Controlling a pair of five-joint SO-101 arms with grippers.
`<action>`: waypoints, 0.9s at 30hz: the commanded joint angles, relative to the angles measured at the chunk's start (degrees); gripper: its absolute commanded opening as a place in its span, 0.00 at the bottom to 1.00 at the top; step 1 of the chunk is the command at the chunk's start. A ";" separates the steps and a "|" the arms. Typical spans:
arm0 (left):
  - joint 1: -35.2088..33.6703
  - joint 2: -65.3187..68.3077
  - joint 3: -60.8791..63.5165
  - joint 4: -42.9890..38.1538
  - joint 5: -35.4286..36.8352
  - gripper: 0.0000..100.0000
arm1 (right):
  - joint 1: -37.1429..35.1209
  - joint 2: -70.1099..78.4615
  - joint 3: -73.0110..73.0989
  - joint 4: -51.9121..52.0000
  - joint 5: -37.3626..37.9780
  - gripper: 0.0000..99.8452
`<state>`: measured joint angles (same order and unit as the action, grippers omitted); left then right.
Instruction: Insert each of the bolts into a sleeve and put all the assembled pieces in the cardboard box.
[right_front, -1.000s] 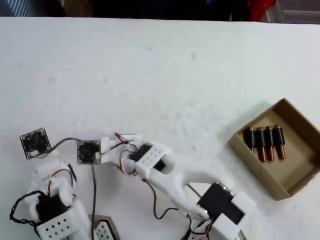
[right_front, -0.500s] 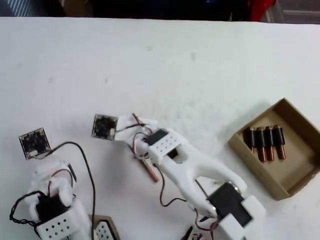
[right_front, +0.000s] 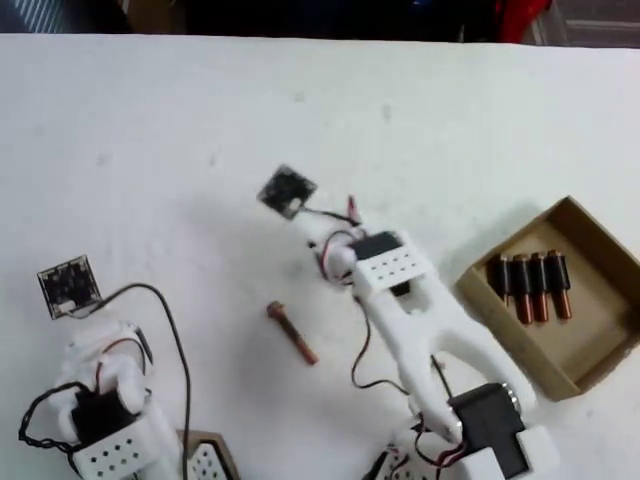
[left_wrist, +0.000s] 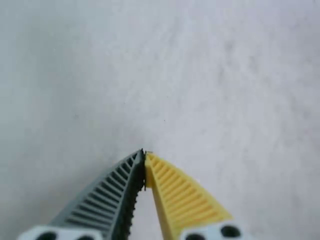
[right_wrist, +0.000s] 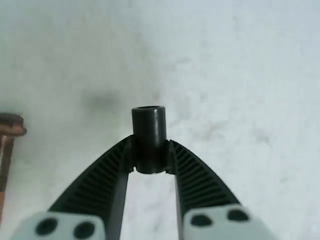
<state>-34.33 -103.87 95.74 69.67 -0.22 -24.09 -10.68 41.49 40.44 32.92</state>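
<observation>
You have four copper-and-black assemblies (right_front: 530, 286) in the brown cardboard box (right_front: 508, 338) at right; the right gripper (right_wrist: 150, 150) clamps a black tubular sleeve (right_wrist: 148, 122), the copper bolt (right_front: 292, 332) lies loose (left gripper (left_wrist: 144, 156) closed, empty).

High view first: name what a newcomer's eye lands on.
At the right of the white table, an open brown cardboard box holds four copper-and-black assembled pieces in a row. One bare copper bolt lies alone near the table's middle. The right claw grips a short black cylindrical sleeve.
</observation>
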 joint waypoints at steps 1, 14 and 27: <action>-0.48 -0.48 -1.67 -1.49 -0.44 0.02 | 1.19 -2.86 -0.70 1.80 -0.97 0.02; -0.40 -0.48 -1.58 -1.49 -0.44 0.02 | 0.92 -2.86 5.71 1.98 3.16 0.02; -0.31 -0.48 -1.58 -1.49 -0.44 0.02 | 0.13 -2.86 5.71 2.33 8.00 0.06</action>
<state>-34.33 -103.87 95.74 69.67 -0.22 -23.65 -10.86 47.56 42.02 39.96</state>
